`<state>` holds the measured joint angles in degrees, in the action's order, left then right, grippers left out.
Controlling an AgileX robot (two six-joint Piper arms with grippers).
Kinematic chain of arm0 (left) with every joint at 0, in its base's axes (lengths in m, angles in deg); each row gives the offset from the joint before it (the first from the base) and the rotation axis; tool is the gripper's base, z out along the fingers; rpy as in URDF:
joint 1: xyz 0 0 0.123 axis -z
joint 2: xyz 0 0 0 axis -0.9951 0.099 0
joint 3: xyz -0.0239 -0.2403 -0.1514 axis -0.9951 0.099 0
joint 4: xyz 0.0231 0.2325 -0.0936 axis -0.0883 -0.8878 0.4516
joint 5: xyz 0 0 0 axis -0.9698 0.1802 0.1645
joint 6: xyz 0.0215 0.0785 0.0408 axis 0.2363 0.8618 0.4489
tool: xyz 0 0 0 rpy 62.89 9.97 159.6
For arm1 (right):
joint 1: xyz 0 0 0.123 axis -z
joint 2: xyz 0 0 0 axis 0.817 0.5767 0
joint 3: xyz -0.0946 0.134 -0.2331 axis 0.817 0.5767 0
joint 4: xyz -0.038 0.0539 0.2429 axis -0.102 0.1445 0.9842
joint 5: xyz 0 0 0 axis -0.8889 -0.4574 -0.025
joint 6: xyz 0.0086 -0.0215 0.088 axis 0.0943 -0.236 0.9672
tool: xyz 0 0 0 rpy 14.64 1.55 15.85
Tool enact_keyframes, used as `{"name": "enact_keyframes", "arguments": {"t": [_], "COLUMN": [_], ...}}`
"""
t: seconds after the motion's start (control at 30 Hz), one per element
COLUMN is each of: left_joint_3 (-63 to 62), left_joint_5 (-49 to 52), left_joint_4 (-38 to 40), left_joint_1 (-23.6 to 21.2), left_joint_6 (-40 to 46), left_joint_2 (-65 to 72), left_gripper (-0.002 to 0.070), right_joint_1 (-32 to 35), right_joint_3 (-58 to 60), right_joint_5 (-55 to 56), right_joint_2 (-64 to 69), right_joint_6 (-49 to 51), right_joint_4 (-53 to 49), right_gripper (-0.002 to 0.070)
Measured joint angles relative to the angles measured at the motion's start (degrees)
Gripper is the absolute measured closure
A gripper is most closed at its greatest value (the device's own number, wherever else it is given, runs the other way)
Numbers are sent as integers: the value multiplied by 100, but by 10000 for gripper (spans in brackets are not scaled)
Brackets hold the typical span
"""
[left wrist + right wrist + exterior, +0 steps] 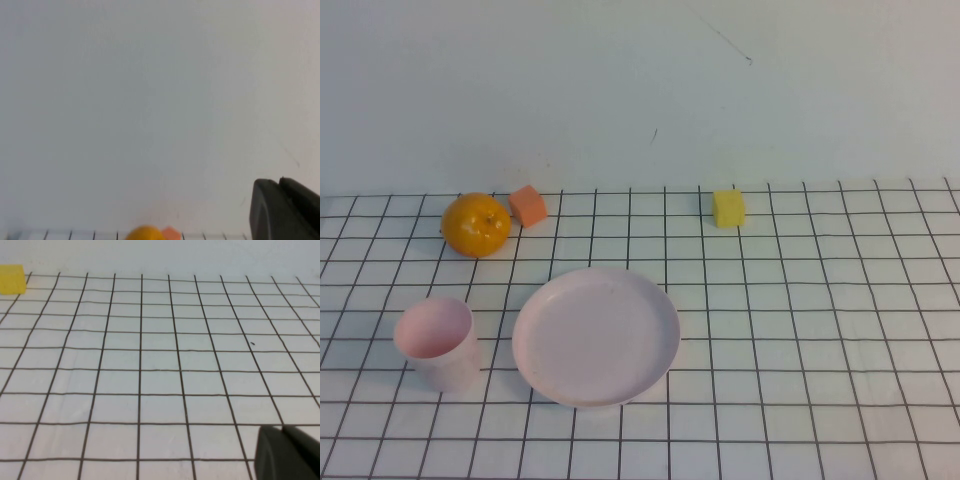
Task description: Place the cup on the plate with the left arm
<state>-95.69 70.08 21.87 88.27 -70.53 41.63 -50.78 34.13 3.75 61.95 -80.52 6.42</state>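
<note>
Cup [438, 342] upright on surface [820, 330] just beside plate [595, 335], light, easily tipped by off-centre approach; left gripper [287, 210] pointing at wall, right gripper [287, 452] low over surface, open or closed impossible to tell.

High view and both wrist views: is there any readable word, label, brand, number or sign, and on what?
None can be read in any view.
The cup, plate, orange, orange block and yellow block are plain.
The gridded cloth carries only black lines.
The left gripper and right gripper show as black corners with no marking, out of the high view.
</note>
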Motion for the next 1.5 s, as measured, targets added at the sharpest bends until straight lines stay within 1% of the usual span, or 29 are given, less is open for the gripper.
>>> {"name": "enact_keyframes", "arguments": {"t": [0.07, 0.23, 0.43, 0.67, 0.83, 0.93, 0.97, 1.03, 1.13, 1.2, 1.23, 1.33, 1.5], "left_joint_3": [25, 460, 156, -806, -1536, -1875, -1977, -2152, -2345, -2427, -2478, -2612, -2909], "left_joint_5": [382, 825, 1737, 2639, 2886, 2986, 2993, 2993, 3044, 3055, 3054, 2997, 2785], "left_joint_4": [0, 0, 95, -84, -305, -343, -343, -343, -322, -321, -312, -312, -349], "left_joint_1": [0, 0, 0, 0, 0, 0, 0, 0, 0, 0, 0, 0, 0], "left_joint_6": [0, 112, -150, -156, -86, 19, 31, 43, 43, 43, 43, 43, 12], "left_joint_2": [41, 86, 642, 2331, 3623, 4285, 4488, 4866, 5372, 5726, 5901, 6408, 7214], "left_gripper": [677, 677, 677, 677, 666, 615, 582, 485, 299, 208, 174, 133, 118], "right_joint_1": [0, 0, 0, 0, 0, 0, 0, 0, 0, 0, 0, 0, 0], "right_joint_3": [0, 0, 0, 0, 0, 0, 0, 0, 0, 0, 0, 0, 0], "right_joint_5": [0, 0, 0, 0, 0, 0, 0, 0, 0, 0, 0, 0, 0], "right_joint_2": [0, 0, 0, 0, 0, 0, 0, 0, 0, 0, 0, 0, 0], "right_joint_6": [0, 0, 0, 0, 0, 0, 0, 0, 0, 0, 0, 0, 0], "right_joint_4": [0, 0, 0, 0, 0, 0, 0, 0, 0, 0, 0, 0, 0], "right_gripper": [678, 678, 678, 678, 678, 678, 678, 678, 678, 678, 678, 678, 678]}}
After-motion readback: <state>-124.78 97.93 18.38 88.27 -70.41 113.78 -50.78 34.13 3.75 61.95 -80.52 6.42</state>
